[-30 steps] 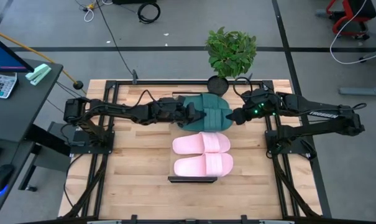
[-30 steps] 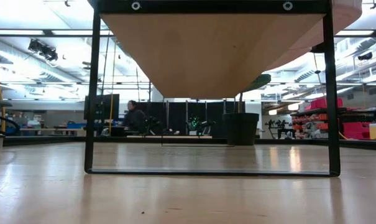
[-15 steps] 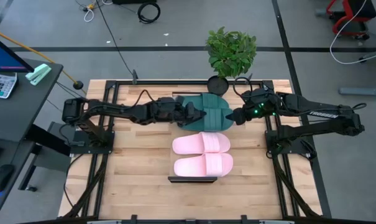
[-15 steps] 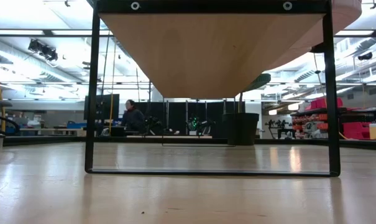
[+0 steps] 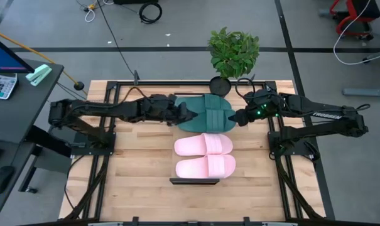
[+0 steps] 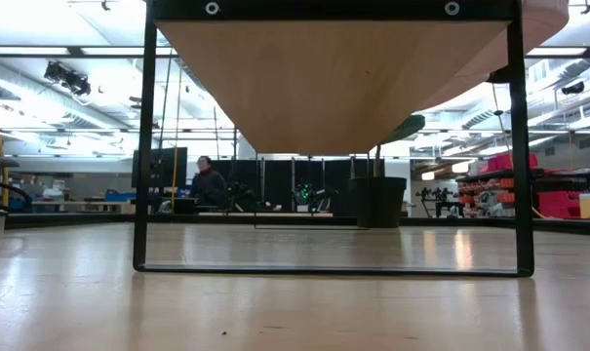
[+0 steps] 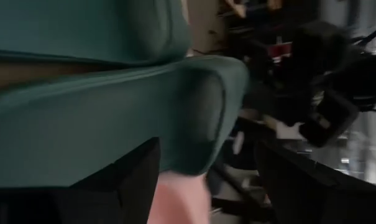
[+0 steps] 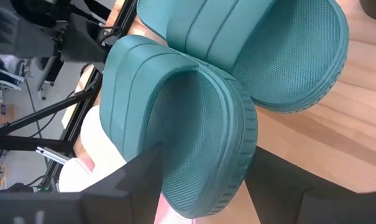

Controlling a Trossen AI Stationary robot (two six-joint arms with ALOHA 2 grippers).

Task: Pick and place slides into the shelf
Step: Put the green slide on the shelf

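Teal slides sit between your left gripper and right gripper, both with jaws apart.

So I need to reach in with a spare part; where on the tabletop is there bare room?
Bare planks flank the shelf and pink slides, out to the table's side edges. The far strip is crowded: green slides between left gripper and right gripper.

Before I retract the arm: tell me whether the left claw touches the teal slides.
Apart. The high view shows the left claw open, over the left end of the teal slides.
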